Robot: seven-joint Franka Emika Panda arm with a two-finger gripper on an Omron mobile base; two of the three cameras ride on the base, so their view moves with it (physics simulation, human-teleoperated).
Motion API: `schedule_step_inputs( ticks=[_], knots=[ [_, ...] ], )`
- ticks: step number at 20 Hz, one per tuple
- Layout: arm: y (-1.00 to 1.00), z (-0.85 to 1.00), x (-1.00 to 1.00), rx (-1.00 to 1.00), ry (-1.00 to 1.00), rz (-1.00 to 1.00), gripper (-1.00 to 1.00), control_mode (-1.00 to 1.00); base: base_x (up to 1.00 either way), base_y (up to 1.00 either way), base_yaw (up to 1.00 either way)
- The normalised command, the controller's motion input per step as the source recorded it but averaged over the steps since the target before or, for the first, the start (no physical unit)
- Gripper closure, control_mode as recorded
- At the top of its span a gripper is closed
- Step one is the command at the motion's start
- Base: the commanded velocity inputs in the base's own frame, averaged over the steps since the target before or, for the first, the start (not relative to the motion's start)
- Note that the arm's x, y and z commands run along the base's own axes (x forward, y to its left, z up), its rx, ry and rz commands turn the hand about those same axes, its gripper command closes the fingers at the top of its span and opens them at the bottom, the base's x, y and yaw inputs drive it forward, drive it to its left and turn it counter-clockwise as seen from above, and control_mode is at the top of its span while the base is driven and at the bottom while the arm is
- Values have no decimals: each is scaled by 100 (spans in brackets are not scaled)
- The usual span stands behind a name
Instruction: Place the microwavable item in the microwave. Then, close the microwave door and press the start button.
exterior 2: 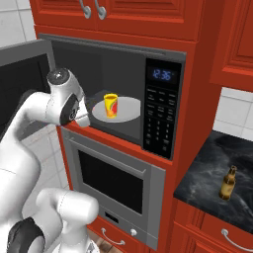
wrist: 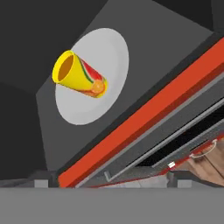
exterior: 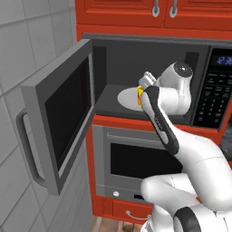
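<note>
- We're seeing the yellow cup (exterior 2: 111, 105) standing upright on the turntable plate (exterior 2: 129, 109) inside the microwave (exterior 2: 163, 74).
- Our end effector (wrist: 111, 183) is hanging spread apart, gripping nothing, just outside the microwave's front edge.
- The microwave door (exterior: 61, 118) is gaping wide; we're risking an elbow snag when swinging it shut.

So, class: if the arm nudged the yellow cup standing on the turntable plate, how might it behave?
The yellow cup stands upright on its narrower base with a wider mouth, so it would probably tip easily. Once down, its taper would likely make it roll in a curve on the smooth turntable plate. It looks small, probably light.
</note>
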Motion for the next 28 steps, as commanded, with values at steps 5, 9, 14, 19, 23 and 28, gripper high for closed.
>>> schedule_step_inputs(
  ticks=[5, 9, 14, 19, 23, 28],
  knots=[
    [59, 12, -100, -21, -5, 8, -100, -100, 0, 0, 0],
    [17, 47, -100, -19, -11, 11, -100, -100, 0, 0, 0],
    [41, 21, -97, -28, 0, 22, -100, -100, 0, 0, 0],
    [43, 35, -69, -35, 1, 34, -100, -100, 0, 0, 0],
    [19, 11, -60, -50, 10, 38, -100, -100, 0, 0, 0],
    [23, -1, -39, -40, 2, 35, -100, -100, 0, 0, 0]
  ],
)
